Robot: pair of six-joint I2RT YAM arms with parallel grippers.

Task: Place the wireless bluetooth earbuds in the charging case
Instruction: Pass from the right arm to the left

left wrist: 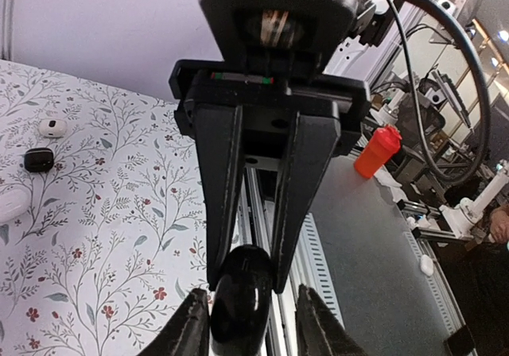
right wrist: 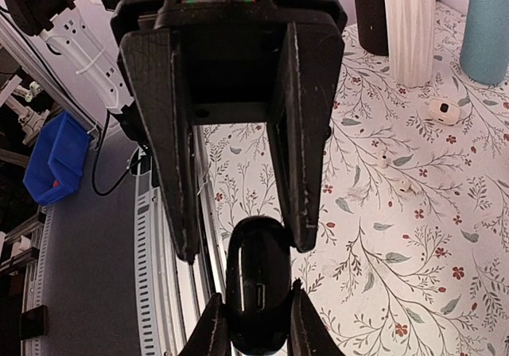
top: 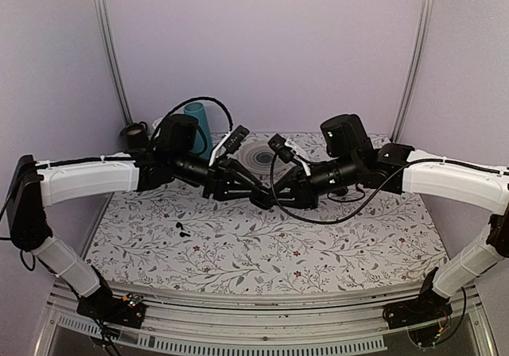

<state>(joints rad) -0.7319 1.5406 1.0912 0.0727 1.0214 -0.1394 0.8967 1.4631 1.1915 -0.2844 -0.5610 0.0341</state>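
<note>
The black charging case (right wrist: 256, 265) hangs in the air between both grippers above the middle of the floral cloth. My right gripper (right wrist: 256, 308) is shut on its lower end, where the charging port shows. My left gripper (left wrist: 251, 312) stands around the other end of the case (left wrist: 238, 288); one finger touches it and the other finger (left wrist: 318, 324) stands apart, so it is open. In the top view the two grippers meet tip to tip (top: 262, 199) and hide the case. Two black earbuds (top: 182, 230) lie as dark specks on the cloth at the front left.
A white oval case (left wrist: 52, 127), a small black object (left wrist: 38, 160) and another white object (left wrist: 8, 205) lie on the cloth. A teal cup (top: 196, 121), a white ribbed vase (right wrist: 409, 26) and a round ringed disc (top: 262, 157) stand at the back. Small white earbuds (right wrist: 382, 162) lie nearby.
</note>
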